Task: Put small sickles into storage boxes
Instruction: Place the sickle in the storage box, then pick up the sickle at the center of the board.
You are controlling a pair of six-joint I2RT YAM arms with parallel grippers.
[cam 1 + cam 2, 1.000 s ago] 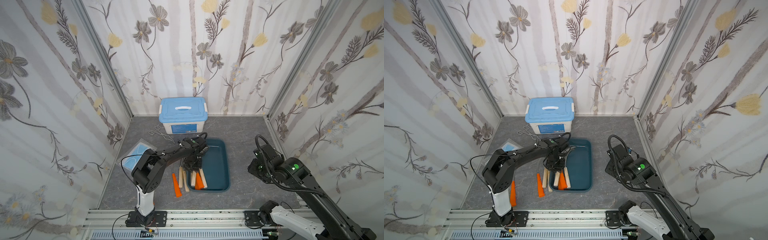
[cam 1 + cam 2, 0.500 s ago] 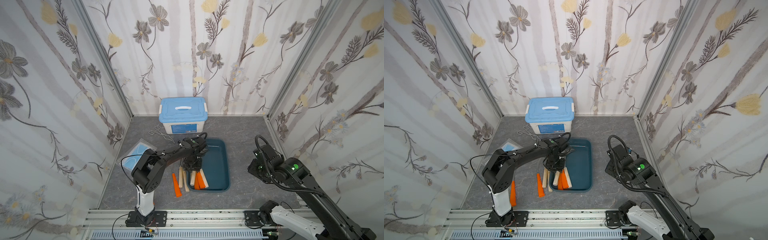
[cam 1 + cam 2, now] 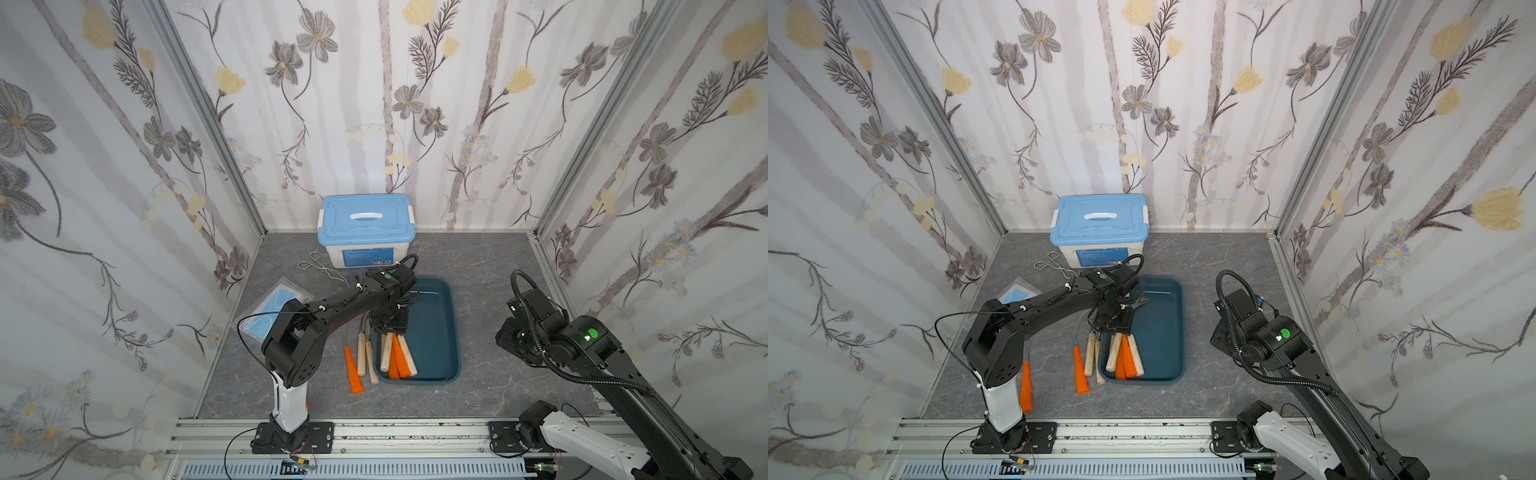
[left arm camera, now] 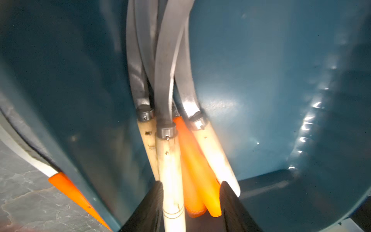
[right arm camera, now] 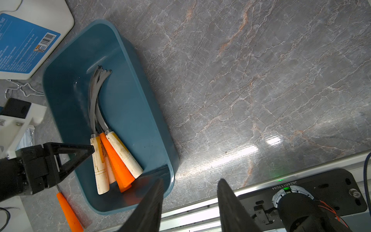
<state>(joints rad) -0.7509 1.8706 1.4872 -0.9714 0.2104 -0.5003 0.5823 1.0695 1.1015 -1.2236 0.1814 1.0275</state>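
The dark teal storage box [image 3: 434, 320] [image 3: 1163, 316] lies mid-table. Several small sickles [image 5: 112, 156] with pale wooden and orange handles are bunched at its near left end, grey blades pointing to the far end. My left gripper [image 4: 191, 182] hovers low over those handles [image 3: 397, 353], open; a wooden handle [image 4: 170, 160] lies beside one finger. More sickles rest on the table left of the box: an orange one [image 3: 353, 372], two wooden ones [image 3: 362, 353], and another orange one [image 3: 1026, 386] by the left arm's base. My right gripper [image 5: 191, 179] is open and empty, right of the box.
A white box with a light blue lid [image 3: 365, 224] stands at the back wall. Wire tongs [image 3: 320, 266] and a clear packet of blue masks [image 3: 270, 307] lie at the left. An aluminium rail [image 3: 395, 432] runs along the table's front edge.
My left gripper's jaws have spread apart, and the wooden-handled sickle it carried now lies in the box with the others. The right arm has not moved.
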